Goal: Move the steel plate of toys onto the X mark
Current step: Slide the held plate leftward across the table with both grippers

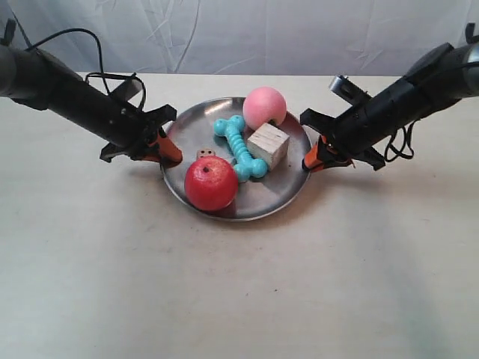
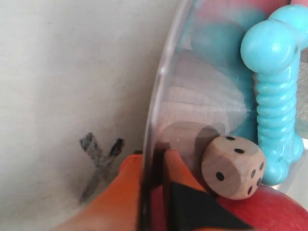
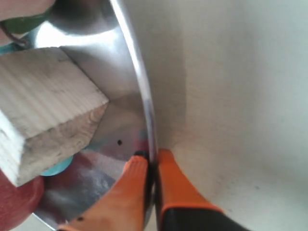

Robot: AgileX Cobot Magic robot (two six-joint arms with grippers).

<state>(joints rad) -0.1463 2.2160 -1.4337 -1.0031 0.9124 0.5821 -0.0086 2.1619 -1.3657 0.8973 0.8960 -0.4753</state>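
Left gripper (image 2: 153, 161) pinches the left rim of the steel plate (image 1: 196, 129) and right gripper (image 3: 151, 159) the right rim, jaws nearly closed. The plate spans between them. The X mark (image 2: 100, 163) lies on the table (image 1: 239, 299) just outside the left rim.

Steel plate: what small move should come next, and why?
Probably shift the steel plate slightly toward the left gripper: it and the right gripper each clamp the rim, and the X mark lies just outside that rim, beside the left gripper.
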